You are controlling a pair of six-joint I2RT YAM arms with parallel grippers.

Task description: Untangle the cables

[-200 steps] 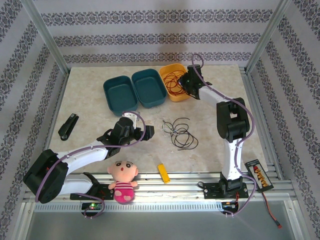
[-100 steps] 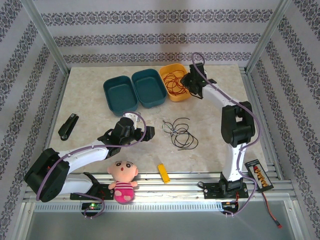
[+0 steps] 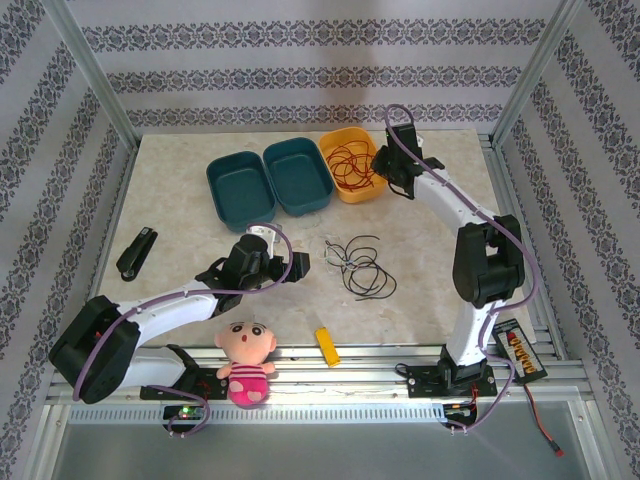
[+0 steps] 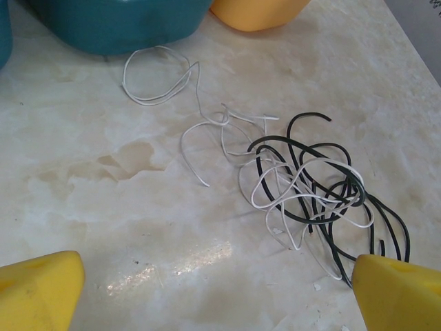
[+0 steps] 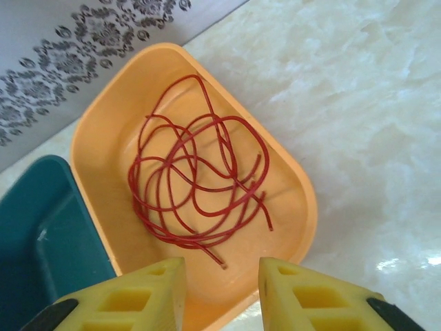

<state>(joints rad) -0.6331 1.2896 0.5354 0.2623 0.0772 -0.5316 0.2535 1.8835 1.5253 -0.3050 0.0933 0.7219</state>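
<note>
Two empty hands: right hand (narrowly parted) now farther from red cable, left hand wide open.

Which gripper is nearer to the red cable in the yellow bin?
Right. The right gripper hovers over the yellow bin's rim, just beside the red cable. The left gripper is far off, mid-table by the black and white cables.
</note>
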